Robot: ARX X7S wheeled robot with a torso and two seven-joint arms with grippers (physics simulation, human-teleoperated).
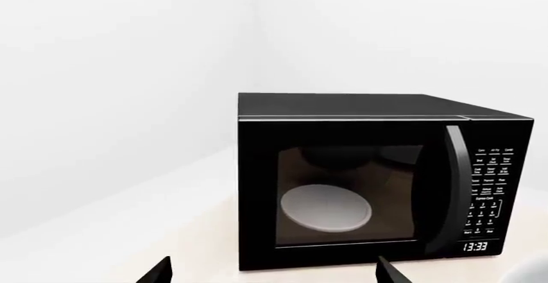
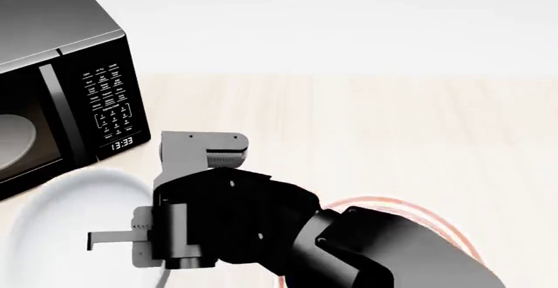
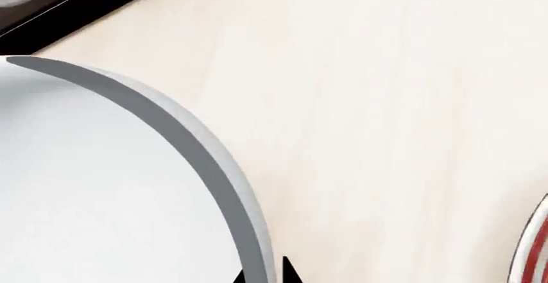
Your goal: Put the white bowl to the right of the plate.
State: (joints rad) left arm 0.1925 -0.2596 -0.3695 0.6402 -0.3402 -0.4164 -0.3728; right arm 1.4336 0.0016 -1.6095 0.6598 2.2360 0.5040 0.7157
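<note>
Bowl, white point(image 2: 61, 223): plain, glossy, deep, with a thick rounded rim. Held by the right hand just above the pale wood-grain surface point(image 2: 366, 131) at the head view's lower left, just in front of the microwave; partly covered by the right arm. Its rim fills much of the right wrist view.

Plate point(image 2: 419, 215): flat, white, with thin red rings near the rim. Lies to the right of the bowl in the head view, apart from it and mostly hidden under the arm; a sliver shows at the edge of the right wrist view.

Right hand point(image 3: 265, 271): two dark fingertips straddle the bowl's rim, one on each side, the gap narrow; they grip the rim.

Left hand point(image 1: 272, 271): released, fingertips set wide apart, holding nothing, facing the microwave door.

Microwave, black point(image 2: 65, 85): door shut, keypad and a display reading 13:33 at its right side. Greyish glass turntable disc point(image 1: 326, 208) visible through the window.
</note>
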